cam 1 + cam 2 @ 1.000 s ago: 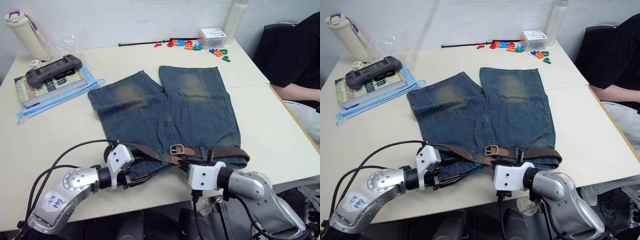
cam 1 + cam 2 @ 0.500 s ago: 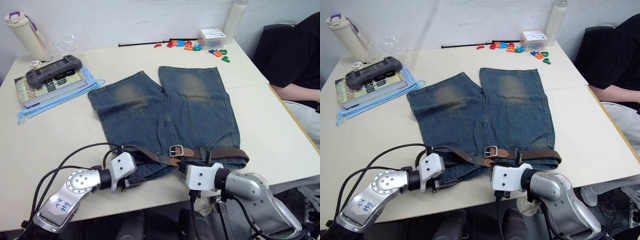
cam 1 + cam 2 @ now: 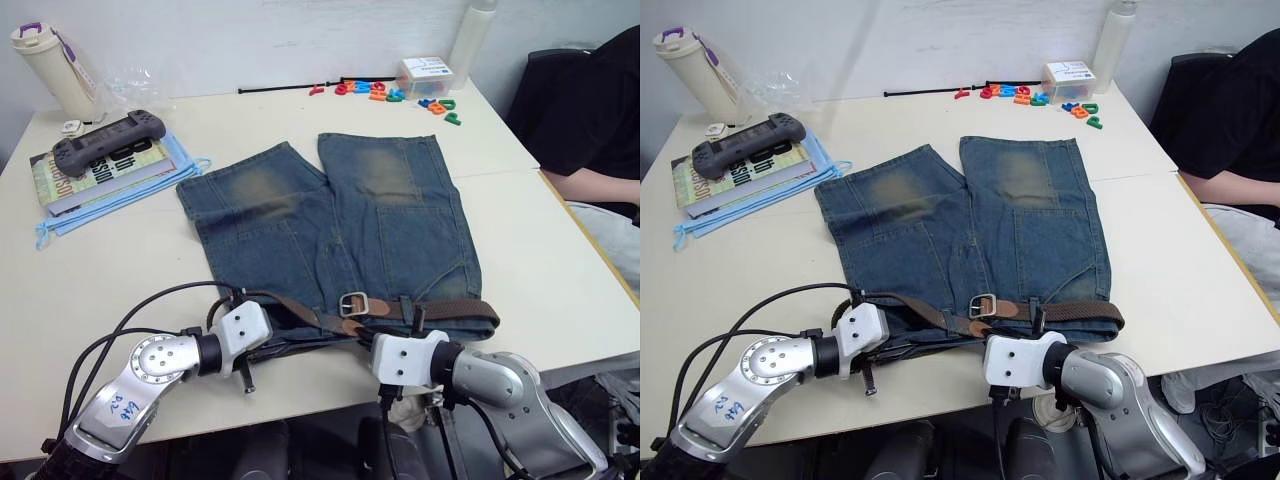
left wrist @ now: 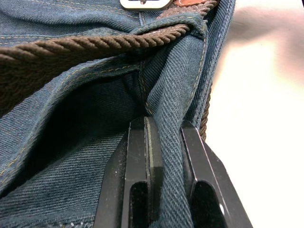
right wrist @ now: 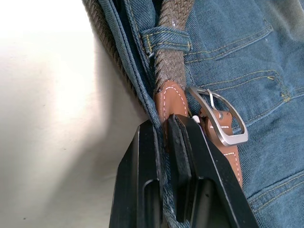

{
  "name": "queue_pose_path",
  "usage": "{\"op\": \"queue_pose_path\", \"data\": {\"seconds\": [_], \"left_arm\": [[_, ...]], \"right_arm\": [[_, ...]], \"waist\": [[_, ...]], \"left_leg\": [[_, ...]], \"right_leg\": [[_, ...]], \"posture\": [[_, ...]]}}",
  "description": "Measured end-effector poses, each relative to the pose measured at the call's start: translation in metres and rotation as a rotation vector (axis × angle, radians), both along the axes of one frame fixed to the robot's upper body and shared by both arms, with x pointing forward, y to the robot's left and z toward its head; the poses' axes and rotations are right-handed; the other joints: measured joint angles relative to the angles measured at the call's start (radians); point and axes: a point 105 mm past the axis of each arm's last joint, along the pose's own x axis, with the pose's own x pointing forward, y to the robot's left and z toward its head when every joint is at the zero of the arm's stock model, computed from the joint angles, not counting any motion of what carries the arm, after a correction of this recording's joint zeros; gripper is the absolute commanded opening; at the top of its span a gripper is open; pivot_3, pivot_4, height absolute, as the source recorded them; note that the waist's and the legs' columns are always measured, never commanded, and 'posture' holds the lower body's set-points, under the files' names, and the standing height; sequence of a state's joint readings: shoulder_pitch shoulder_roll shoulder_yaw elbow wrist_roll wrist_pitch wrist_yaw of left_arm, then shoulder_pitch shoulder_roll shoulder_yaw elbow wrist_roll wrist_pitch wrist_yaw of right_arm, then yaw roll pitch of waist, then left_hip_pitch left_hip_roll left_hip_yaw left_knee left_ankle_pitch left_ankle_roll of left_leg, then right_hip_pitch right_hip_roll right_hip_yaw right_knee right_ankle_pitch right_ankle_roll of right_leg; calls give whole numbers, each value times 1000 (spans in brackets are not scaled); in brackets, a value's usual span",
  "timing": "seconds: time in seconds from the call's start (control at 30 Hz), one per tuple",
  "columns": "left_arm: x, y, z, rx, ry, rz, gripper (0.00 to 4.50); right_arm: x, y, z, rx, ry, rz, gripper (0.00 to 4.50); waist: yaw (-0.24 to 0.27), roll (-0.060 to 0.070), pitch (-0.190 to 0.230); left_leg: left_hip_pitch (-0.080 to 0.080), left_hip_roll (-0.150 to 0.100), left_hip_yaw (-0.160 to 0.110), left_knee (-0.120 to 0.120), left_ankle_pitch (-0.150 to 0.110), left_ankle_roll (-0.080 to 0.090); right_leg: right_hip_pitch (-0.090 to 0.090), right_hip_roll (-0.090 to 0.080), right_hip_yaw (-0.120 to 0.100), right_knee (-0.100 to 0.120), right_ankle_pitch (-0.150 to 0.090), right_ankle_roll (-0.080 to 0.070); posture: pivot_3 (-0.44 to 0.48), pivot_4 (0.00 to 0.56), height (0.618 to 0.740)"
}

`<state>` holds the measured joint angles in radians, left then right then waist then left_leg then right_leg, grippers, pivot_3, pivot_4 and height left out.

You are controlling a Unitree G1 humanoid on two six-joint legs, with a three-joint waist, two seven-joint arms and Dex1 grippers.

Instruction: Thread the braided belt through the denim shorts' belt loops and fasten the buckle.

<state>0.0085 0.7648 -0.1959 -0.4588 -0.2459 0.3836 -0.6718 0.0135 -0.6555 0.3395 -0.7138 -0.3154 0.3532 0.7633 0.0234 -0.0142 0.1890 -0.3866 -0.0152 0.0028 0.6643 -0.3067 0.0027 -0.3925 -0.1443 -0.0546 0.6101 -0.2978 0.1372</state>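
Both pincers have stayed near the tabletop (image 3: 120, 270) edge — left pincer (image 4: 161, 142) and right pincer (image 5: 164, 130) each clamp the denim shorts (image 3: 330, 220) waistband; braided belt (image 3: 450, 308) looks threaded.

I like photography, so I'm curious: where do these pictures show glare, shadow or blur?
Left wrist view: the table beside the denim shorts is washed out to near white, and the fold's inside is deep in shadow. Right wrist view: the bare table glares too, and the black fingers are soft with closeness. Head views: even light, with faint shadows under the arms.
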Motion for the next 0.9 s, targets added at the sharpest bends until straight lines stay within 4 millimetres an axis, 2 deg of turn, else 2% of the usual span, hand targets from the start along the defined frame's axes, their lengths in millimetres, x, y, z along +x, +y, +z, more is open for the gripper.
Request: {"op": "queue_pose_path", "data": {"seconds": [0.4, 0.53, 0.63, 0.7, 0.73, 0.9], "left_arm": [[-4, 5, -1, 55, -60, -54, 407], [-4, 4, -2, 26, -45, -35, 1862], [-3, 6, -5, -49, 22, 18, 2825], [-4, 7, -4, -104, 76, 44, 3692], [-5, 7, -5, -126, 105, 51, 3986], [-15, 6, -4, -124, 158, 5, 3986]], "right_arm": [[-3, 2, 1, 12, 13, 9, 0], [-2, 2, 2, 17, 19, 0, 0], [-1, 3, 2, 22, 20, -5, 0], [-1, 3, 3, 23, 19, -6, 0], [-1, 3, 3, 24, 19, -7, 0], [1, 4, 5, 27, 9, -6, 0]], "waist": [[-2, 0, 0], [-1, 0, 0], [-1, 0, -1], [-1, 0, -1], [-1, 0, -1], [-2, 0, -1]], "left_leg": [[0, 1, 1, 0, 0, -1], [1, 1, 1, 0, 0, 0], [1, 2, 1, 0, 0, 0], [1, 2, 1, 0, 0, 0], [1, 2, 0, 0, 0, 0], [1, 2, 1, 0, 0, -1]], "right_leg": [[0, 1, 0, 0, 0, 0], [0, 1, 0, 0, 0, 0], [0, 1, 0, 1, 0, 0], [0, 1, 0, 1, 0, 0], [0, 1, 0, 1, 0, 0], [0, 1, 0, 1, 0, 0]], "posture": [[0, 150, 714], [0, 150, 714], [0, 150, 714], [0, 150, 714], [0, 150, 714], [0, 150, 714]]}}
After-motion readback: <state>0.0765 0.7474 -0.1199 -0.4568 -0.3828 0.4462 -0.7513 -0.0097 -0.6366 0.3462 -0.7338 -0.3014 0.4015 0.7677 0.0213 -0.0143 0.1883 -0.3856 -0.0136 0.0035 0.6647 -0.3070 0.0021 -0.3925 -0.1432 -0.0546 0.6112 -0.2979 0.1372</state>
